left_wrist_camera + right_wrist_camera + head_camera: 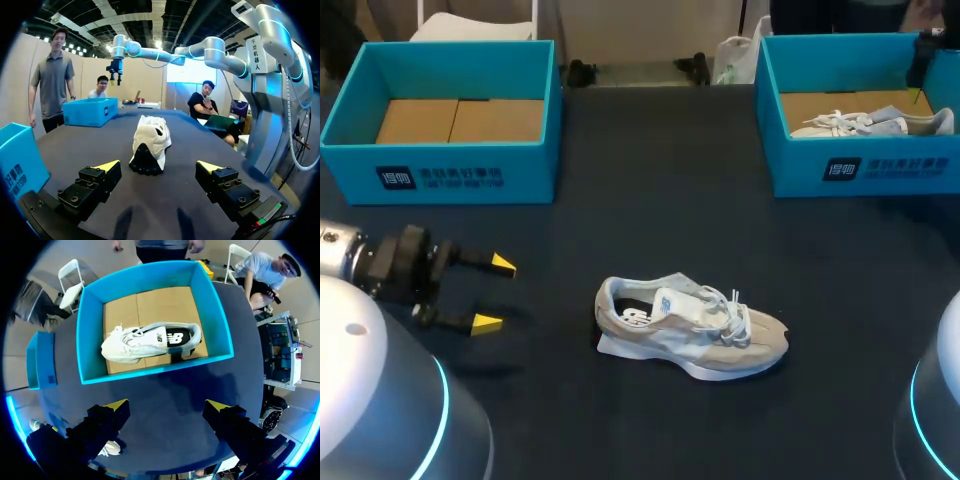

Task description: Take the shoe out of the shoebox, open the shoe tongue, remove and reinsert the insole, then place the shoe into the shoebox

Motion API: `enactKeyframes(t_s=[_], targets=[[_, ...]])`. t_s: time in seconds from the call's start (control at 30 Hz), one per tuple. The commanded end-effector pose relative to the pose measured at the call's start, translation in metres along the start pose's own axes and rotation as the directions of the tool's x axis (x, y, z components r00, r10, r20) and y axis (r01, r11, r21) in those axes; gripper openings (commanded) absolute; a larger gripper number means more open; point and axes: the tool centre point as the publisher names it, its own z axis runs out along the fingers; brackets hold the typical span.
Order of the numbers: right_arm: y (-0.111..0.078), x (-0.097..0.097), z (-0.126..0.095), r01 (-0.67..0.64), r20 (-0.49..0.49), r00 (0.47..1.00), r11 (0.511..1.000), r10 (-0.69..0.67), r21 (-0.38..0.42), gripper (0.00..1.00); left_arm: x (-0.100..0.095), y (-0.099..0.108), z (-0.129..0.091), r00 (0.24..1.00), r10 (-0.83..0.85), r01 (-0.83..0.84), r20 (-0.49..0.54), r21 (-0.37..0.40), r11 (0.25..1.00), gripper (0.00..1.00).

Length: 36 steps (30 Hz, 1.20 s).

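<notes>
1. Grey-white shoe (690, 325): on the dark table (620, 220), outside both boxes, heel toward my left gripper (490, 293).
2. Left gripper: jaws spread wide, holding nothing, low over the table, well apart from the shoe.
3. Right gripper (167, 405): jaws spread, holding nothing, high above the right blue shoebox (860, 170).
4. Right blue shoebox: holds a 2nd shoe (875, 122) lying on its cardboard floor.
5. Left blue shoebox (440, 178): cardboard floor showing.
</notes>
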Motion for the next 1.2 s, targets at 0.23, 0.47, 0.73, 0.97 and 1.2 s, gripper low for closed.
enactKeyframes(t_s=[0.23, 0.47, 0.73, 0.97, 1.2], targets=[[-0.001, 0.0, 0.0, -0.002, 0.0, 1.0, 1.0, 0.002, -0.003, 1.0, -0.005, 0.001, 0.002, 1.0, -0.006, 0.006, -0.007, -0.001, 1.0, 1.0], [-0.001, 0.0, 0.0, -0.002, 0.0, 1.0, 1.0, 0.002, -0.003, 1.0, -0.006, 0.024, 0.001, 0.998, -0.044, 0.039, 0.048, 0.098, 0.994, 1.0], [-0.001, 0.0, 0.0, -0.002, 0.0, 1.0, 1.0, 0.002, -0.003, 1.0, -0.005, 0.036, 0.0, 0.996, 0.001, -0.008, 0.087, 0.081, 0.997, 1.0], [-0.001, 0.0, 0.0, -0.002, 0.0, 1.0, 1.0, 0.002, -0.003, 1.0, -0.004, 0.042, 0.006, 0.996, 0.006, -0.012, 0.09, 0.061, 0.998, 1.0], [-0.001, 0.0, 0.0, -0.002, 0.0, 1.0, 1.0, 0.002, -0.003, 1.0, -0.005, 0.047, 0.026, 0.996, 0.016, -0.02, 0.089, 0.042, 0.999, 1.0]])
